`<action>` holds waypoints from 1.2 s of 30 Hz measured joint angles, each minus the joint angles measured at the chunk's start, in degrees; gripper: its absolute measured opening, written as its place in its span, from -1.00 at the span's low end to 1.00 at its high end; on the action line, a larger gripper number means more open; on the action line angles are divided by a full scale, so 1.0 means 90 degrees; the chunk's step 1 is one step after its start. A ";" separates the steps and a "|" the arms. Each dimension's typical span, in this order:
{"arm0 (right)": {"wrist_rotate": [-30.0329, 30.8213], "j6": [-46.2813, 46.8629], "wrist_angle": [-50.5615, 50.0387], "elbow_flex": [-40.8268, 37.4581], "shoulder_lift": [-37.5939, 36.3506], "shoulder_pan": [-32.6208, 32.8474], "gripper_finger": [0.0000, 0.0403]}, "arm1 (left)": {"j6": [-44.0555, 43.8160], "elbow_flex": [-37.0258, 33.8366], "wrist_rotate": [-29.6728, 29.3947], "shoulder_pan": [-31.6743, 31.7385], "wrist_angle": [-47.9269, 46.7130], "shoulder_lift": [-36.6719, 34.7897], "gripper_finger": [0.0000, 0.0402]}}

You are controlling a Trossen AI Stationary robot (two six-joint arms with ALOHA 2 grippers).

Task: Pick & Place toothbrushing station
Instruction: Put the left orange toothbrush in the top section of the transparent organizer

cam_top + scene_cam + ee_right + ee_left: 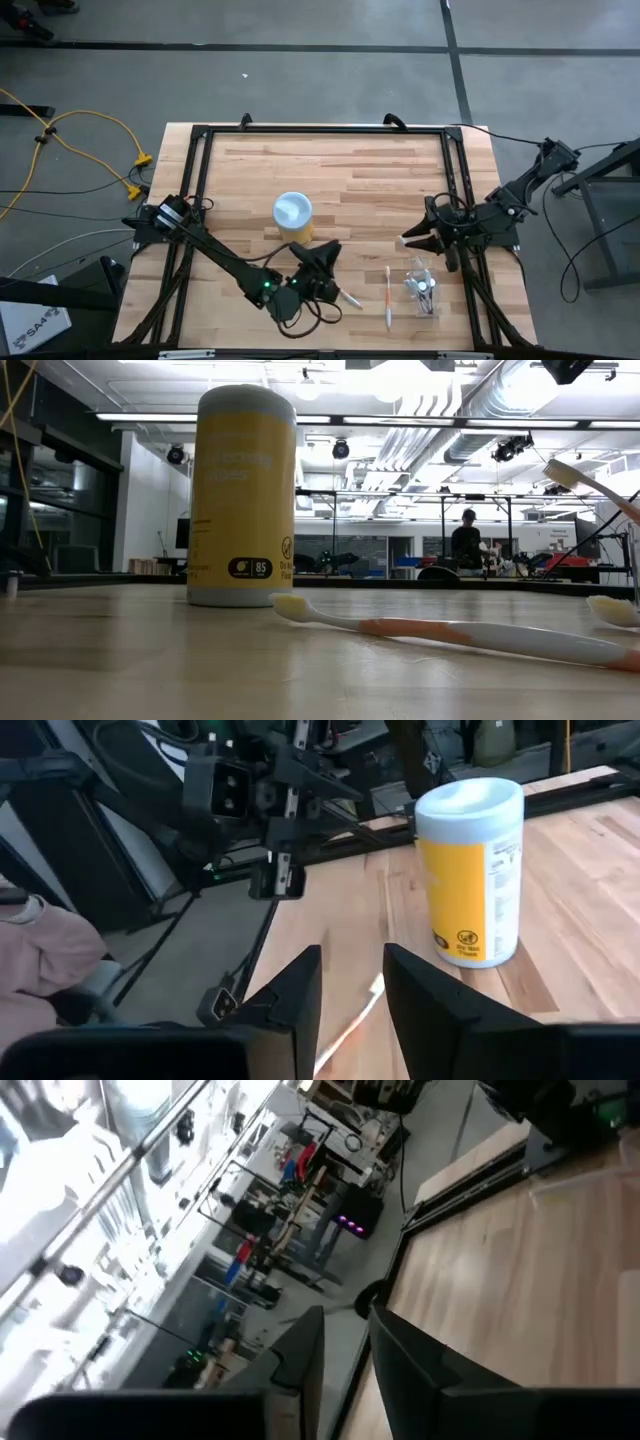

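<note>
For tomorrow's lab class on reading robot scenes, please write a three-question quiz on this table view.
1. True or false: the yellow canister stands upright.
2. What lies between the left gripper and the clear holder cup? A a sponge; B a toothbrush; C a mug.
3. Fill in: the right gripper hovers near the table's ____ edge.

Key: 1 true. 2 B, the orange-handled toothbrush. 3 right.

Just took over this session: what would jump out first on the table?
The tall yellow canister with a white lid stands upright mid-table. An orange-and-white toothbrush lies flat near the front edge, beside the clear holder cup on the right. The left gripper is raised well above the table.
</note>
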 joint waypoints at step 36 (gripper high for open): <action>-0.0500 0.0050 0.0194 -0.0001 0.0767 -0.0270 -0.53 | -0.6590 -0.0002 0.6806 0.1160 -0.7249 -0.1131 -0.99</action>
